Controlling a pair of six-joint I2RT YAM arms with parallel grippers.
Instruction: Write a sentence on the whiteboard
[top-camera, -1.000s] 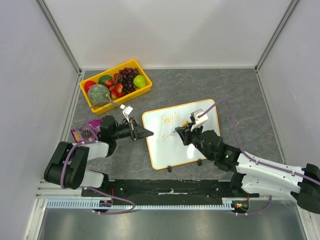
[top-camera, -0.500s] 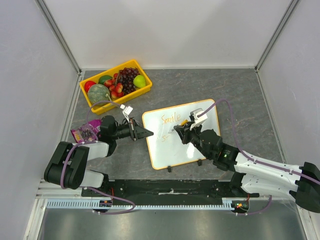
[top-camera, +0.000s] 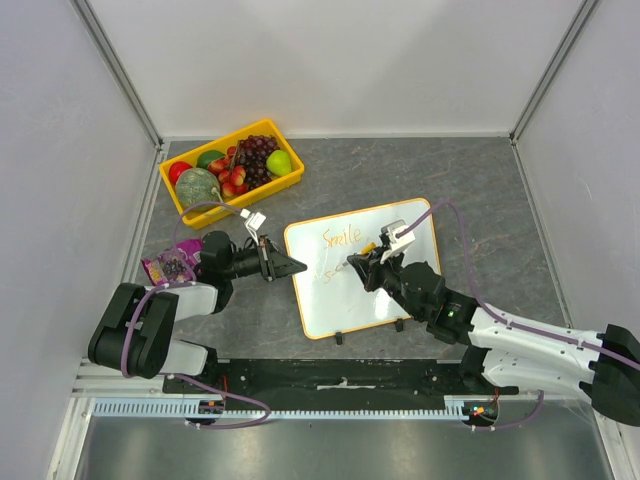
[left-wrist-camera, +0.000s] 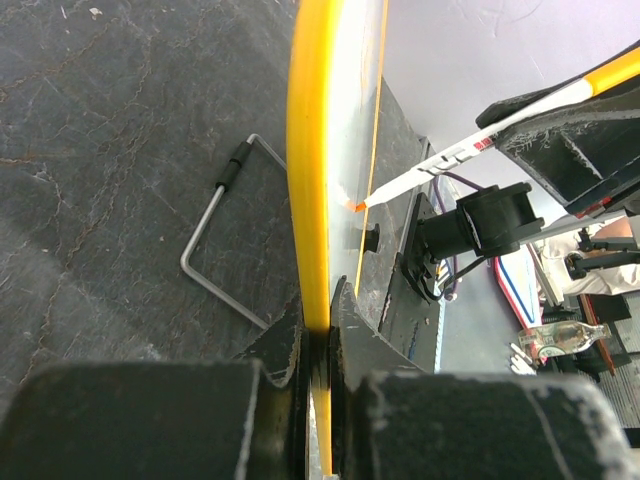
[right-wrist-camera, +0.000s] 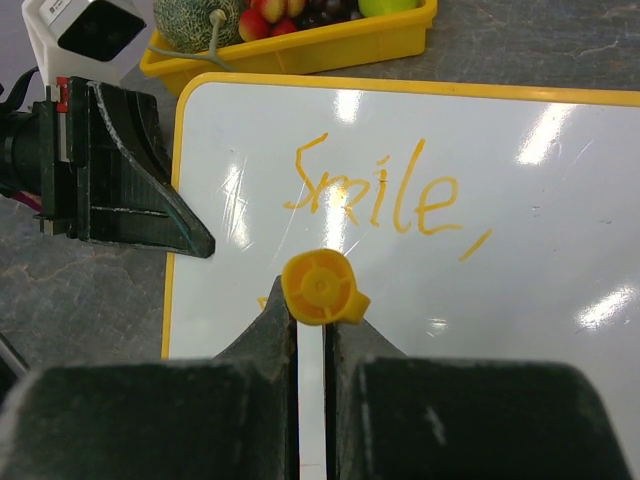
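The writing is partway through. The sentence (right-wrist-camera: 375, 195) is reading "Smile," in orange on the upper line of the whiteboard (top-camera: 335, 305). The second line is just beginning, with a small mark (top-camera: 326, 277) at its left end. The right fingers (right-wrist-camera: 268, 335) are closed tight on a marker (left-wrist-camera: 440, 165), whose orange tip is touching the white face. The left fingers (left-wrist-camera: 352, 320) are clamping the board's yellow left rim, steadying it.

The next move is probably calling for short strokes drawn rightward under the first word, with light pressure so the board is not pushed out of the clamp.

The board is sitting mid-counter (top-camera: 470, 180), its long axis running left to right and skewed a little, feet toward the arms, writing face looking up. The marker is slanting, with its cap up and off to the right and its tip pointing down-left at the board.
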